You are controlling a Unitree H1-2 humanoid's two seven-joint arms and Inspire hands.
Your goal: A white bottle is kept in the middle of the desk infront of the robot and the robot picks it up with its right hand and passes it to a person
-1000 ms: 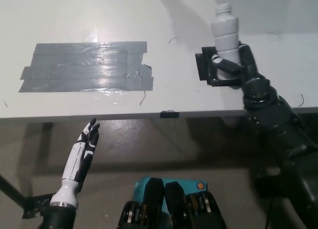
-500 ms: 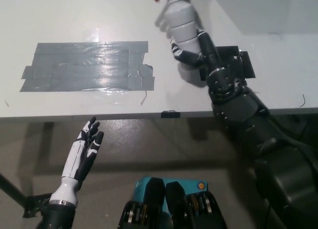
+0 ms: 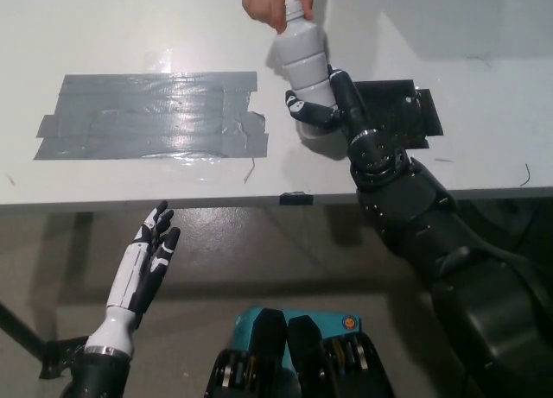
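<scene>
White desk [image 3: 130, 35] fills the upper frame. Above it, the white bottle [image 3: 304, 60] is gripped low down by the black right hand [image 3: 324, 104], tilted toward the far edge, while its cap end is pinched by a person's hand [image 3: 272, 3]. Grey tape patch [image 3: 151, 115] sits to the left, black pad [image 3: 402, 113] just beside the wrist. Below the desk edge, the white left hand [image 3: 151, 255] is held idle, fingers apart, holding nothing.

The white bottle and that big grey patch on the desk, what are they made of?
The white bottle, held in the robot's black right hand, looks like smooth, opaque plastic: it has moulded ridges around its body and a dull sheen. The grey patch looks like overlapping strips of duct tape: its edges are ragged, and the wrinkled surface glares under the light. The desk beneath looks matte white.
</scene>
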